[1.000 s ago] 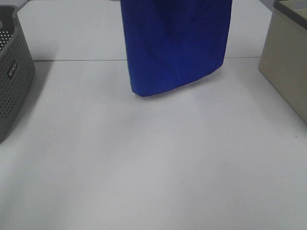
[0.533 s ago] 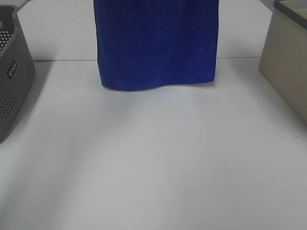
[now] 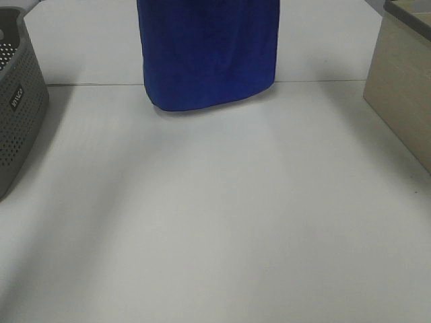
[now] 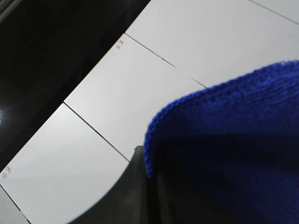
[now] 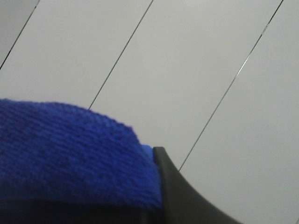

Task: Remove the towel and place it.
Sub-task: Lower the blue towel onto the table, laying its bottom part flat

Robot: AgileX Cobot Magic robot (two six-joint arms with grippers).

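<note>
Across the whole high view spreads the white counter [image 3: 215,222], with a thin seam running along its far part. Above that seam, at the far middle, hangs the towel [image 3: 207,54]: a broad royal-blue sheet dropping from beyond the top of the view, its lower edge rounded and curling inward. Whether that edge brushes the counter or hangs just clear of it I cannot tell. At the right edge stands a beige box [image 3: 404,94], and at the left edge a grey perforated basket [image 3: 17,101]. Both are well apart from the cloth.

Each wrist view is half filled with looped blue pile lying right against a dark finger. The left fingers [image 4: 138,196] have the hemmed edge folded over them, and the right fingers [image 5: 187,200] sit at the end of a thick roll of cloth. Only one finger shows on each side, but since the towel hangs in the air from these two points, I judge both pairs closed on its upper edge.

The cloth looks soft, light and completely limp, so it will sway, fold and bunch rather than keep any shape. Its plush pile should give good friction. The upper corners, held wide apart, are the sensible hold, keeping the sheet spread for laying down flat.
</note>
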